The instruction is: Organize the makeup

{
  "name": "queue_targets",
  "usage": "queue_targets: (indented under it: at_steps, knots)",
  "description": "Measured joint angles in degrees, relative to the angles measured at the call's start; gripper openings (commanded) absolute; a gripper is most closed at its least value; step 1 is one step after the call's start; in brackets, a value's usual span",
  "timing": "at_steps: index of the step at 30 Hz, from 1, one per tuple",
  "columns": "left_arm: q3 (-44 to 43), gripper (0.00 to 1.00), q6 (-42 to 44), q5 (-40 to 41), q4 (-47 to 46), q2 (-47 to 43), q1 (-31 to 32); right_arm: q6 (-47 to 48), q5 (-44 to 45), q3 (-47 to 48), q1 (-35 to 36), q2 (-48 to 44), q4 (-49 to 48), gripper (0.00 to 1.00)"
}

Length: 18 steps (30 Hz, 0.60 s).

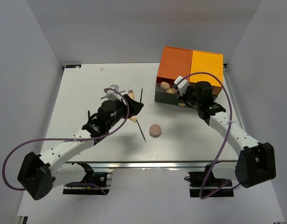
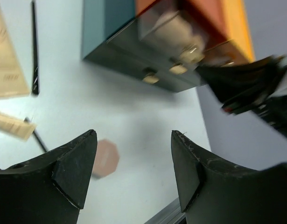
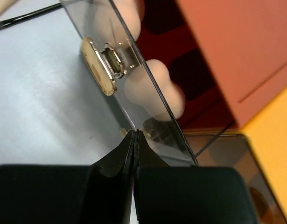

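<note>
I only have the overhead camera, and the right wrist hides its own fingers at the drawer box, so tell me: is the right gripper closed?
Observer: Yes, the right gripper is shut, jaws pressed together at the edge of the clear drawer front.
Operator: Anything in that drawer?
Observer: A pinkish-tan sponge sits behind the clear front, near a gold knob.
Operator: And the left gripper?
Observer: Open, with nothing between its jaws; the loose sponge lies on the table below.
</note>
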<state>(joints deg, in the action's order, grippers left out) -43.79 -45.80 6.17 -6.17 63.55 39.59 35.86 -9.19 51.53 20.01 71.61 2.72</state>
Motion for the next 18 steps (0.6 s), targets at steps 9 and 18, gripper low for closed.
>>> queue_targets:
  at_steps: [9, 18]
  knots:
    - [3.23, 0.73, -5.55, -1.49, -6.4, 6.08, 0.0, -6.69, 9.94, 5.42, 0.26, 8.92, -6.19, 0.0]
    - [1.42, 0.84, -6.25, -3.74, -9.55, 10.14, 0.0, -12.63, 2.14, 4.26, -1.25, -1.42, -2.89, 0.55]
